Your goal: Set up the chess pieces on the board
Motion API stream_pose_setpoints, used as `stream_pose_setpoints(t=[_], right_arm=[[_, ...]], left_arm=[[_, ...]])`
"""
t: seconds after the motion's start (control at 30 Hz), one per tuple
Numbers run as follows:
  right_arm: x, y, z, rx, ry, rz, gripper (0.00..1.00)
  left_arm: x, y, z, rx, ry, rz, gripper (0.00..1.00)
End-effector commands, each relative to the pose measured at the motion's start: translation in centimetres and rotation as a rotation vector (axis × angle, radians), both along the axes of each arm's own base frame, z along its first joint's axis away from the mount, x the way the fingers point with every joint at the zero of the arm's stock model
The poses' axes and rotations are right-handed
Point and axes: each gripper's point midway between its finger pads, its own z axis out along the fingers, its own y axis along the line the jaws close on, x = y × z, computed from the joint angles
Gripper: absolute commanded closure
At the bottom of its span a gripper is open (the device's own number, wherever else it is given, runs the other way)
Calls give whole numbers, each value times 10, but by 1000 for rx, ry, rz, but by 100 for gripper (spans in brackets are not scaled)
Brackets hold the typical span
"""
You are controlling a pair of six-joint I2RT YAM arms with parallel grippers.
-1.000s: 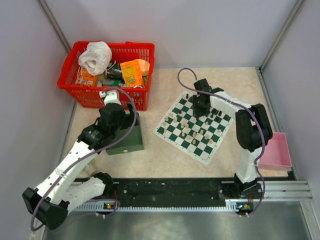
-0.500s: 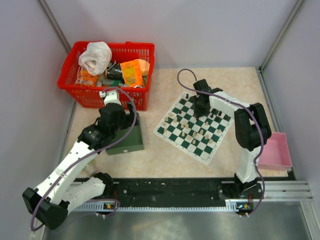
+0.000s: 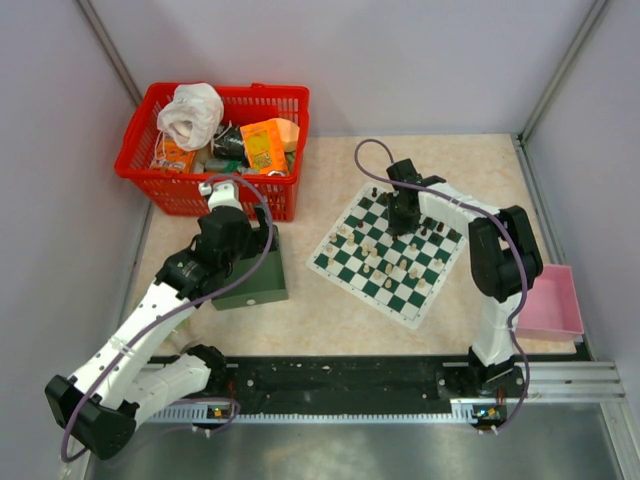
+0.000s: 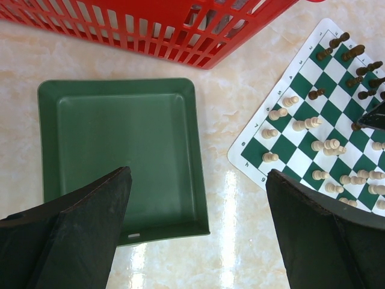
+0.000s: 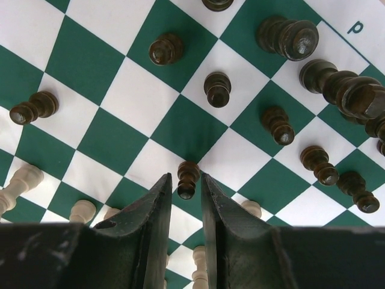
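Left pincer (image 4: 198, 173) hangs wide open over the near rim of one green tray (image 4: 120, 138). One pink bin (image 3: 552, 300) sits at the right edge of the worktop (image 3: 310, 310). One board (image 3: 385, 250) lies skewed, with bare worktop between it and the tray. Right pincer (image 5: 186, 180) is closed narrow on one dark pawn (image 5: 187, 171). Cream pieces (image 5: 18, 183) stand nearer and dark chess pieces (image 5: 217, 88) stand apart beyond. One red basket (image 3: 215, 150) fills the far left corner.

Glossy wooden chess pieces (image 5: 217, 88) — smooth matt board (image 5: 187, 129) — shiny stone-look tabletop (image 4: 240, 90).
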Motion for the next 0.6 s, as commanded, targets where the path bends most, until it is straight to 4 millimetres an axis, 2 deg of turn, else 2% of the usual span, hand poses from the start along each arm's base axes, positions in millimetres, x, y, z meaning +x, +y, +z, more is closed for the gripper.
stream_pose_setpoints(t=[0.0, 0.17, 0.2, 0.33, 0.57], right_arm=[[5, 9, 6, 14, -17, 22, 75], [4, 10, 6, 14, -15, 24, 81], [5, 9, 8, 16, -19, 22, 84], [5, 9, 15, 20, -29, 24, 88], [3, -6, 61, 10, -143, -36, 89]], left_arm=[[3, 0, 11, -28, -52, 4, 1], [2, 3, 11, -28, -59, 17, 1], [1, 4, 11, -28, -60, 19, 1], [1, 4, 11, -26, -58, 16, 1], [3, 1, 11, -32, -57, 8, 1]])
